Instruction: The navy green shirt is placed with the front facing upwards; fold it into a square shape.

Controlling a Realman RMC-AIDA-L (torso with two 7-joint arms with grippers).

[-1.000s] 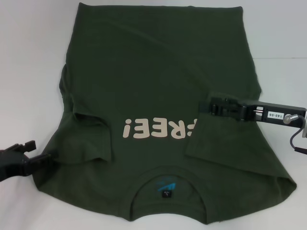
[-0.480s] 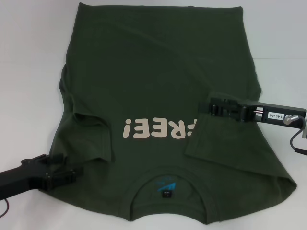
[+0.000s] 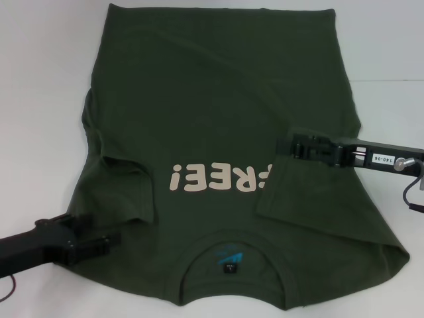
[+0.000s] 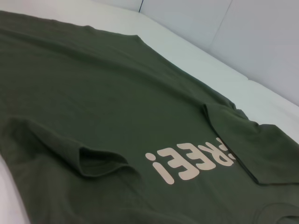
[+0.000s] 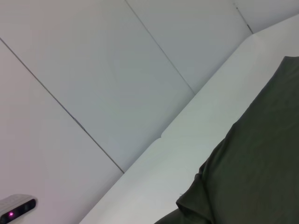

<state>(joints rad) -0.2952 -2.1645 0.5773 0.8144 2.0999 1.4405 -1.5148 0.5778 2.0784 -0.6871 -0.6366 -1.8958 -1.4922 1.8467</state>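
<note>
One garment: navy green shirt [image 3: 218, 126], lying front side up on the white tabletop [image 3: 40, 79], collar toward the robot, hem at the far edge.
Lettering: cream "FREE!" print [image 3: 215, 179] across the chest, reading upside down in the head view; its first letter is partly covered by the folded sleeve.
Neck label: blue tag [image 3: 227, 260] inside the collar opening, near the robot's edge of the tabletop.
Right sleeve: folded inward over the chest [image 3: 311, 199], its edge touching the print.
Left sleeve: folded inward [image 3: 126, 185], with a raised crease that the left wrist view shows as an open fold [image 4: 93, 161].
Right end effector [image 3: 286, 146]: over the folded right sleeve at its upper corner; it is holding no cloth, but cannot tell whether it is wide or narrow.
Left end effector [image 3: 106, 242]: low over the shirt's left shoulder area, below the folded left sleeve; it is open.
Backdrop: pale wall panels [image 5: 93, 70] behind the tabletop in the right wrist view.
</note>
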